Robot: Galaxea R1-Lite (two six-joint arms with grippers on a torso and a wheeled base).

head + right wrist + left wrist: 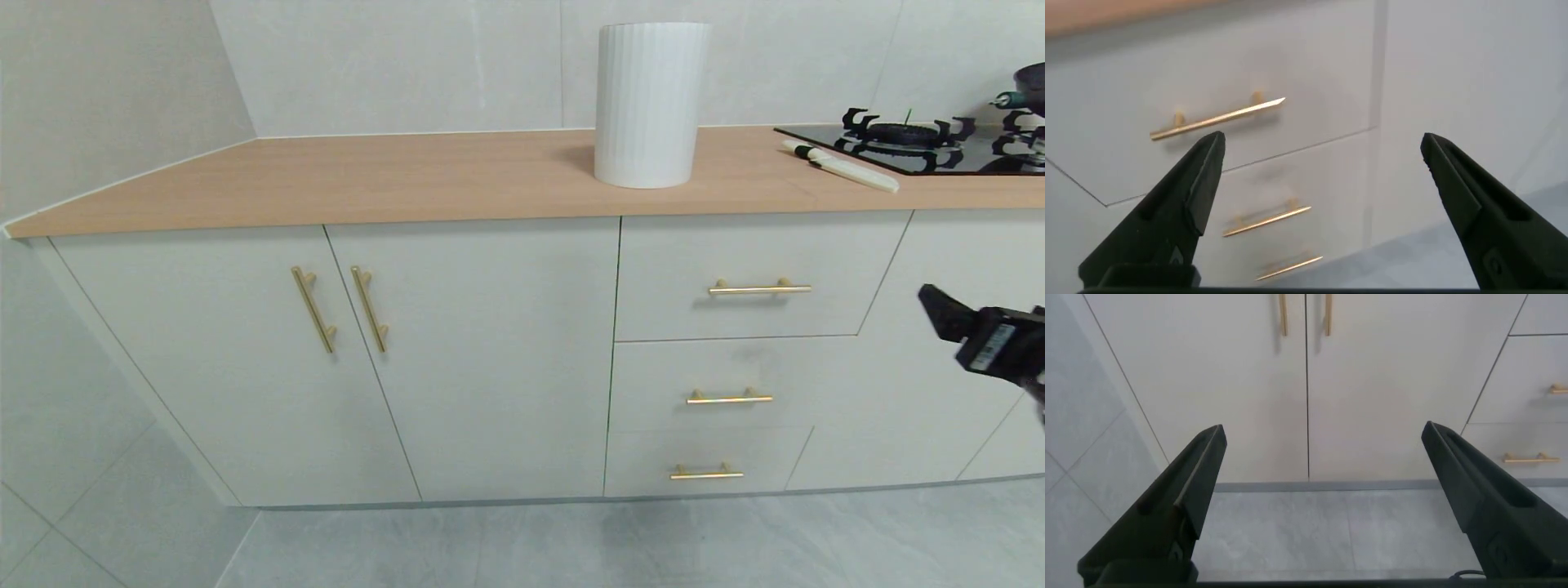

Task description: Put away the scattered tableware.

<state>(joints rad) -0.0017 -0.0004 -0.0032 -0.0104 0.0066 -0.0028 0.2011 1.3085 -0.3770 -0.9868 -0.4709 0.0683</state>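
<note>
A pale knife (845,167) with a dark band near its handle lies flat on the wooden countertop (367,175), just in front of the hob's near left corner. My right gripper (947,314) hangs at the far right, below the counter and in front of the plain front to the right of the drawers. It is open (1319,147) and holds nothing, pointing at the top drawer's brass handle (1217,120). My left gripper (1323,437) is open and empty too, low down, facing the double cupboard doors (1308,384) and the floor.
A tall white ribbed cylinder (649,106) stands on the counter, left of the black gas hob (922,143). Three drawers with brass handles (759,287) sit under it, all shut. The two cupboard doors (343,359) are shut. Grey tiled floor (522,547) lies below.
</note>
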